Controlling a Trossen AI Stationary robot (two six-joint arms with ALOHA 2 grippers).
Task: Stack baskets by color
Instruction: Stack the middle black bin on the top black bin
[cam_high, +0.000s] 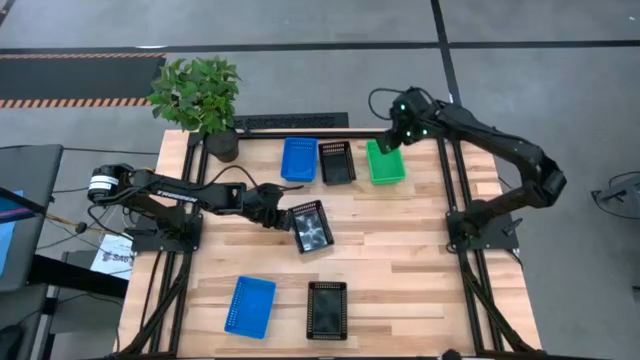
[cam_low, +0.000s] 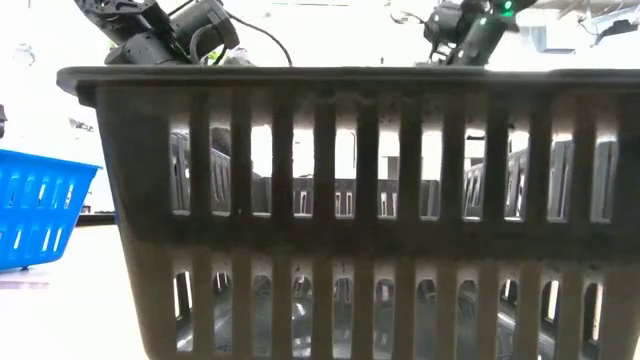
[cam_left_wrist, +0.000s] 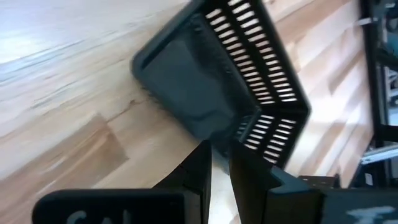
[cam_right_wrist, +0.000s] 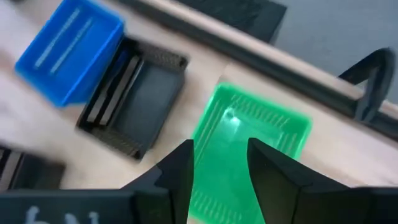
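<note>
Mid-sort. At the table's 12 o'clock edge sits a row of three: blue stack (cam_high: 299, 159), black basket (cam_high: 336, 162), green stack (cam_high: 385, 163), each just beside the next. How many trays are nested in each I can't count from above; no loose green trays show elsewhere, so green looks done.

Right gripper (cam_high: 392, 140) hovers over the green stack's far edge, at roughly 1 o'clock on the table. In its wrist view the fingers (cam_right_wrist: 180, 168) are spread with the green stack (cam_right_wrist: 249, 149) showing in the gap, nothing pinched. Reads as a just-released drop.

Left gripper (cam_high: 280, 218) is near table centre, slightly toward 10 o'clock, fingers pressed nearly together on the rim of a tilted black basket (cam_high: 310, 227). The wrist view shows the fingers (cam_left_wrist: 198, 171) pinching the near wall of that basket (cam_left_wrist: 217, 81), one end lifted off the wood.

Loose trays still out: blue basket (cam_high: 249, 306) at 7 o'clock and another black basket (cam_high: 327, 309) at 6 o'clock, well apart from the row. The latter fills the low view, close to the lens.

Step in hand: left arm carrying its black tray toward the black one at 12. Next move calls for lifting clear, levelling the tray, aligning its long side with the target, lowering into it. Risk: thin rim pinch may let it swing or slip.
</note>
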